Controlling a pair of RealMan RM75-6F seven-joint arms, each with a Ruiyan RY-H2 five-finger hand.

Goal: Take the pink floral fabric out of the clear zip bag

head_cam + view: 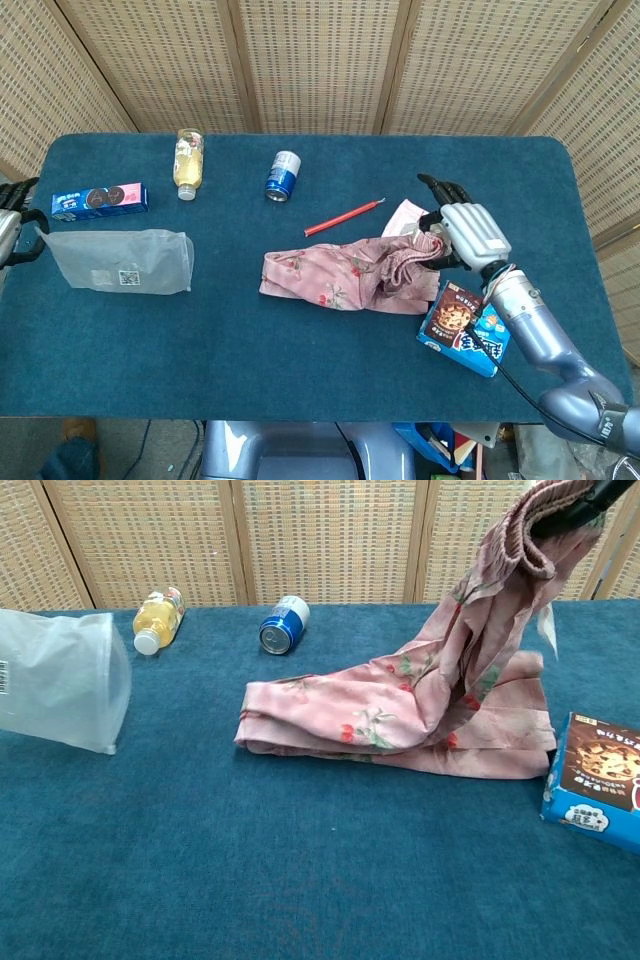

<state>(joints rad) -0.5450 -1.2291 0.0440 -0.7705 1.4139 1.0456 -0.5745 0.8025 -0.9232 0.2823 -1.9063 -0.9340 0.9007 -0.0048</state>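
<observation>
The pink floral fabric lies outside the bag on the blue table, mid-right. Its right end is raised, and my right hand grips that bunched end. In the chest view the fabric rises to the top right corner, where only a dark bit of the right hand shows. The clear zip bag is flat, looks empty and sits at the left. Its left end reaches my left hand at the frame edge, which appears to hold it. The bag hangs slightly off the table in the chest view.
A blue cookie pack, a yellow drink bottle and a blue can lie along the back. A red stick and a white slip lie behind the fabric. A blue biscuit box sits under my right forearm.
</observation>
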